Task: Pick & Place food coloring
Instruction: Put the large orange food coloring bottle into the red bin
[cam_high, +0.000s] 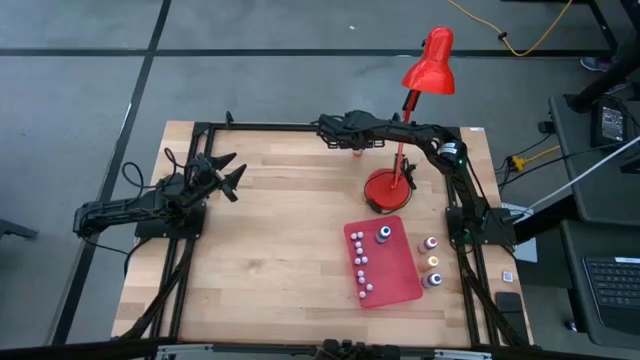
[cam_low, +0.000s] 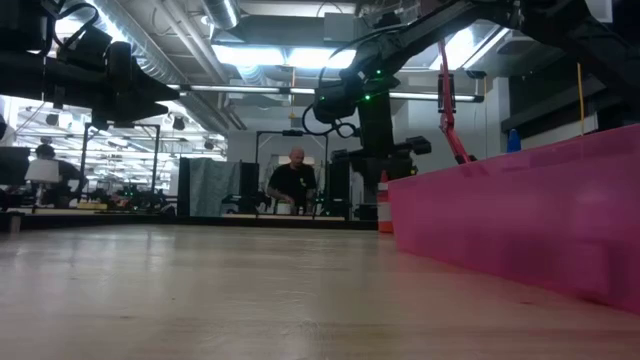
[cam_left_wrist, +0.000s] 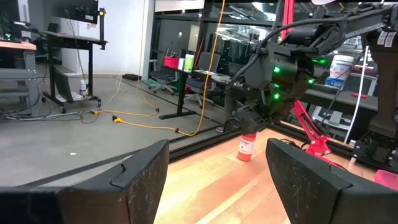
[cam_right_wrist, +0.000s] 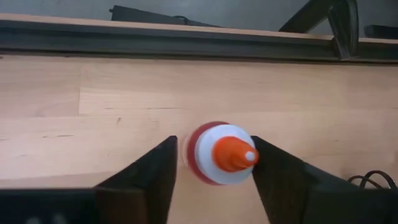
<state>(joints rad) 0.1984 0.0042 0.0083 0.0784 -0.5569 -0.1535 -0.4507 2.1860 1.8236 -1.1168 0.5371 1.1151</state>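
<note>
Bottle: a red food coloring bottle stands upright, orange tip up, at the desk's 12 o'clock edge.
Relation: the bottle sits directly under and between the fingers of the right gripper, long axis vertical.
Right gripper: jaws part-open, flanking the bottle; contact is hard to tell.
Left gripper: open, empty, at 9 o'clock, well apart.
Other bottles: on and beside the red mat, at 5 o'clock.
</note>
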